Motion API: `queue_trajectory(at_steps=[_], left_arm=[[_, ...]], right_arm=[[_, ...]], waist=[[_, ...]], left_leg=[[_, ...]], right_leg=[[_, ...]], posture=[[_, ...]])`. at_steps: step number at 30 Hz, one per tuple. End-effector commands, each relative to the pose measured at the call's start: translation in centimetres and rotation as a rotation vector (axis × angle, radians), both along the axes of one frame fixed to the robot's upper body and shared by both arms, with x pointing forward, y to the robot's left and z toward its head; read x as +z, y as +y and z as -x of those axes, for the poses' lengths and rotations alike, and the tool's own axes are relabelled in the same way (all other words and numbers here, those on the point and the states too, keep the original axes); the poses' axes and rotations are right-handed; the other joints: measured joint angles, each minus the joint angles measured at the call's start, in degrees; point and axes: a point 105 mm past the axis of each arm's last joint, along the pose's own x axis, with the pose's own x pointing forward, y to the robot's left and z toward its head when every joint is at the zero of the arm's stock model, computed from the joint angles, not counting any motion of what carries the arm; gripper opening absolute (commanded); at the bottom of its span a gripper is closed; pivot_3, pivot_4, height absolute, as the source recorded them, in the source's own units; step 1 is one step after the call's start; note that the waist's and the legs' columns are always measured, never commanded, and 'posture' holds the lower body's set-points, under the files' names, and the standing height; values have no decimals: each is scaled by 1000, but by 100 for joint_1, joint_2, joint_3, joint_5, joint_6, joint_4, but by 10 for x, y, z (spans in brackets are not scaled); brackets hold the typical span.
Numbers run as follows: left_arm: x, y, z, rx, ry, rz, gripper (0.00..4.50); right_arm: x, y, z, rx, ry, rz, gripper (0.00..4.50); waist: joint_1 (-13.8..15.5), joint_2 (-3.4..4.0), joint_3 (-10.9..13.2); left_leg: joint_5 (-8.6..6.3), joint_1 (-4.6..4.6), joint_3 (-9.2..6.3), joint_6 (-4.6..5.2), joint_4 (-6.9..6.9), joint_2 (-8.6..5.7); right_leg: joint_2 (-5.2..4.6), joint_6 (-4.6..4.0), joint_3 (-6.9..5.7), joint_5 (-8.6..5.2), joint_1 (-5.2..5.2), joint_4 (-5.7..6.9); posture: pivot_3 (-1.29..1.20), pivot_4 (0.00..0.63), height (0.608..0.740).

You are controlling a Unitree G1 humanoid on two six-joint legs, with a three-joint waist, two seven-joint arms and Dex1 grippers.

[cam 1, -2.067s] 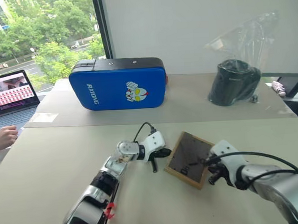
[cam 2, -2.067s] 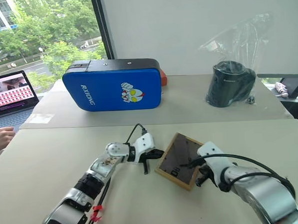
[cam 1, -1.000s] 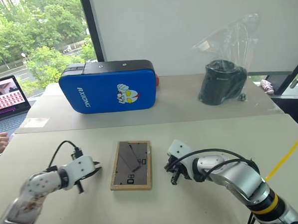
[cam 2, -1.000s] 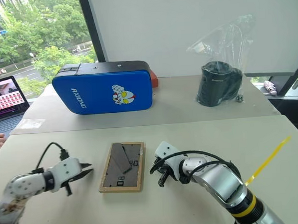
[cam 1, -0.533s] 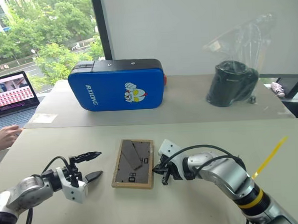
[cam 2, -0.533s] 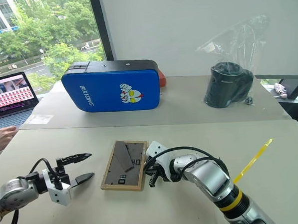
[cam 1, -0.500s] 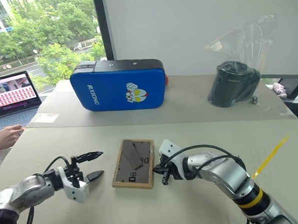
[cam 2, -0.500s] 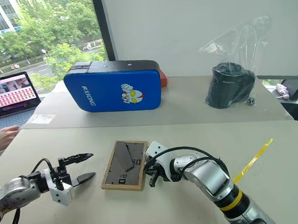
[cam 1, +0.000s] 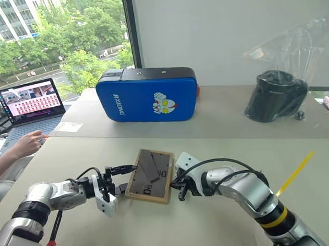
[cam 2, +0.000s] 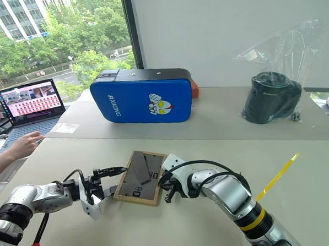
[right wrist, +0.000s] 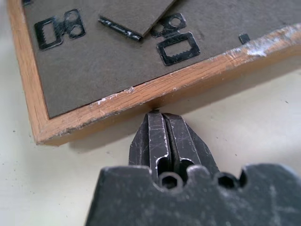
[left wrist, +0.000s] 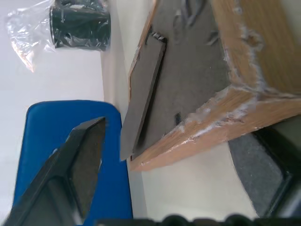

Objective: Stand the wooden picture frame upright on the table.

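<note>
1. The small light-wood picture frame (cam 1: 150,175) lies flat on the big cream table (cam 1: 214,230), dark back facing up.
2. The left gripper (cam 1: 120,178) is at the frame's left edge, fingers apart, one above and one below that edge.
3. The right gripper (right wrist: 162,123) has its fingers pressed together, tips against the frame's right edge.

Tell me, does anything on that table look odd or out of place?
Yes: the wooden picture frame lies face down on the table, grey back up, its fold-out stand flat. Its wood looks scuffed at a corner. The left pincer and right pincer sit at opposite sides.
</note>
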Motion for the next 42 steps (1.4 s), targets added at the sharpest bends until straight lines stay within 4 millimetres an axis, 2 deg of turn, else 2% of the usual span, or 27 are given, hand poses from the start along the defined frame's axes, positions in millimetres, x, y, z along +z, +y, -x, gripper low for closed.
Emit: queue_trajectory(at_steps=[1, 3, 5, 8, 12, 14, 16, 17, 19, 22, 24, 26, 31, 33, 36, 38, 42], left_arm=[[-45, -7, 34, -118, 179, -107, 2372], [-46, -9, 34, -120, 174, -108, 1617], [-46, -10, 33, -118, 170, -104, 1258], [-47, -10, 33, -118, 163, -106, 1230], [-48, -10, 32, -107, 155, -98, 1228], [-48, -11, 32, -104, 151, -95, 1228], [-49, -12, 33, -106, 147, -91, 1228], [-48, -13, 33, -108, 145, -86, 1228], [-48, -14, 33, -109, 140, -81, 1228], [-47, -16, 32, -111, 130, -75, 1228], [-46, -17, 31, -112, 125, -72, 1228], [-46, -19, 30, -114, 121, -69, 1228], [-44, -24, 31, -126, 111, -51, 1228], [-44, -25, 33, -130, 111, -47, 1228], [-44, -25, 35, -127, 112, -41, 1228], [-45, -25, 36, -122, 114, -39, 1228], [-46, -24, 37, -113, 115, -37, 1228]], right_arm=[[12, -4, -4, -22, -39, -17, 0], [14, -4, -4, -24, -40, -22, 0], [16, -5, -4, -25, -40, -25, 0], [18, -7, -4, -30, -47, -28, 0], [42, -40, -29, -157, -153, -23, 0], [57, -47, -35, -170, -186, -57, 579], [72, -44, -41, -159, -212, -111, 981], [79, -39, -43, -149, -207, -157, 1468], [86, -21, -41, -84, -174, -226, 2094], [94, 19, -31, 63, -72, -335, 3076], [90, 35, -29, 125, 1, -349, 3807], [80, 43, -31, 162, 49, -325, 4409], [65, 51, -47, 176, 107, -297, 4409], [52, 50, -54, 166, 124, -260, 4409], [38, 58, -41, 252, 208, -264, 4409], [44, 65, -28, 320, 239, -308, 4409], [67, 70, -7, 420, 259, -414, 4409]], waist=[[-17, -1, 0], [-24, -1, -1], [-24, -5, -2], [-25, -10, -5], [-7, -11, -6], [-15, -11, -6], [-40, -10, -6], [-48, -10, -6], [-71, -9, -7], [-79, -8, -8], [-67, -7, -8], [-40, -7, -8], [-15, -5, -8], [-27, -5, -8], [-27, -4, -9], [-36, -3, -10], [-50, -2, -10]], left_leg=[[0, -1, 0, 0, 0, 0], [0, -2, 0, 0, 0, 0], [0, -2, 0, 0, -1, 1], [1, -1, -1, -1, 0, 0], [1, -1, -1, -2, 1, -1], [1, -1, -1, -2, 1, -2], [1, 1, -1, -2, 1, -2], [1, 4, -1, -2, 0, -1], [1, 5, -1, -2, -1, 0], [1, 6, -2, -2, -1, -1], [2, 5, -3, -2, -1, -2], [2, 4, -5, -3, -1, -3], [2, 2, -7, -2, -1, -5], [2, 2, -7, -2, -1, -5], [2, 3, -7, -2, -1, -5], [1, 2, -7, -1, -2, -5], [1, 1, -8, -2, -5, -5]], right_leg=[[0, 0, 0, 0, -1, -1], [0, 1, 0, -1, -1, -3], [0, 1, -1, -1, 0, -3], [0, 2, -2, -1, 1, -1], [-1, 2, -2, -1, 3, -2], [-3, 2, -2, -1, 3, -2], [-3, 2, -2, -1, 2, 1], [-2, 2, -2, -1, 4, 2], [-2, 2, -2, -1, 5, 3], [-2, 2, -3, -1, 5, 7], [-2, 1, -2, -1, 4, 7], [-2, 1, -3, -1, 5, 8], [-3, 1, -4, -1, 2, 6], [-3, 1, -4, -1, 0, 9], [-3, 1, -4, -1, 1, 9], [-3, 1, -3, -2, 1, 8], [-3, 0, -3, -2, 0, 8]], posture=[[0, 150, 740], [0, 150, 740], [0, 150, 740], [0, 150, 740], [0, 150, 740], [0, 150, 740], [0, 150, 740], [0, 150, 740], [0, 150, 740], [0, 150, 740], [0, 150, 740], [0, 150, 740], [0, 150, 740], [0, 150, 740], [0, 150, 740], [0, 150, 740], [0, 150, 740]])
